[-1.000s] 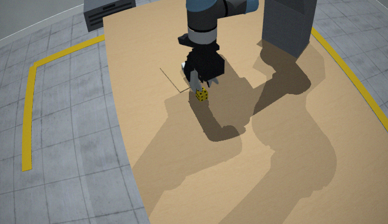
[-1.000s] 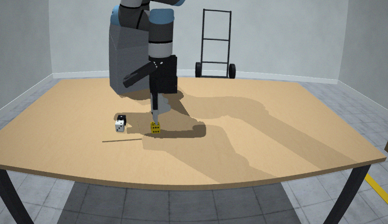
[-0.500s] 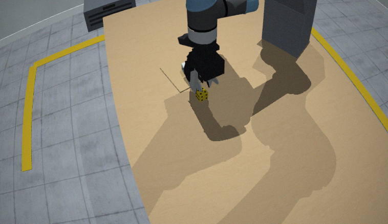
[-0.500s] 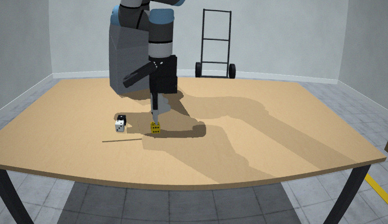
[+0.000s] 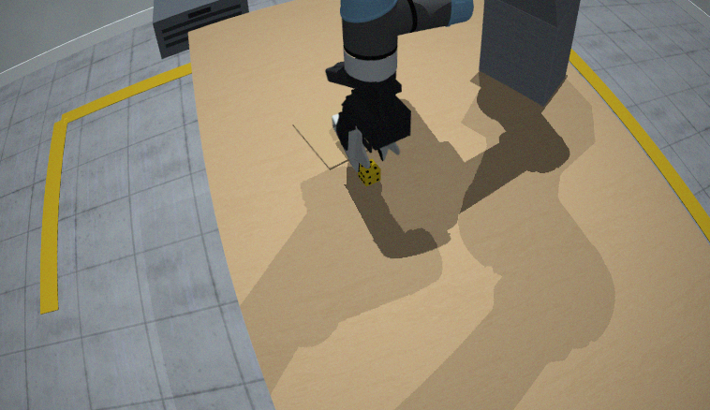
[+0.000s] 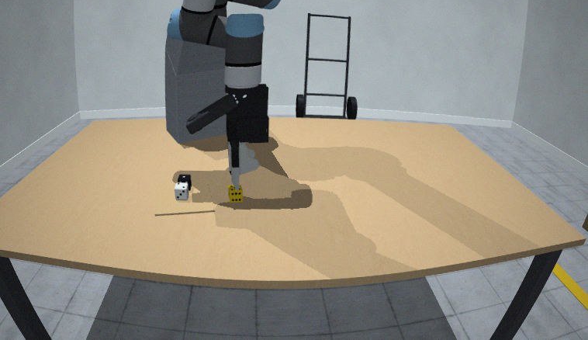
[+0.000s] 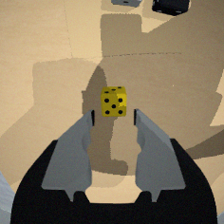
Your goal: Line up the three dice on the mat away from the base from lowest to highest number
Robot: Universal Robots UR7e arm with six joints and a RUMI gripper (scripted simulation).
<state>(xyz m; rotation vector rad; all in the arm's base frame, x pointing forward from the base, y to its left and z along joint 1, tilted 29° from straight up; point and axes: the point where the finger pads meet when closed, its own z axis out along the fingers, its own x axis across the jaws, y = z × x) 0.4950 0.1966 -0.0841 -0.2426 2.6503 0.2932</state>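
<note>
A yellow die with black pips sits flat on the table, just outside the thin outline of the mat. My gripper points straight down right over it. Its fingers are open a little wider than the die, with the tips about level with the die's top, and nothing is between them. A white die and a black die sit close together on the mat, to the left in the exterior view.
The robot's grey base pedestal stands at the back of the wooden table. A grey box and a hand truck stand on the floor beyond the table.
</note>
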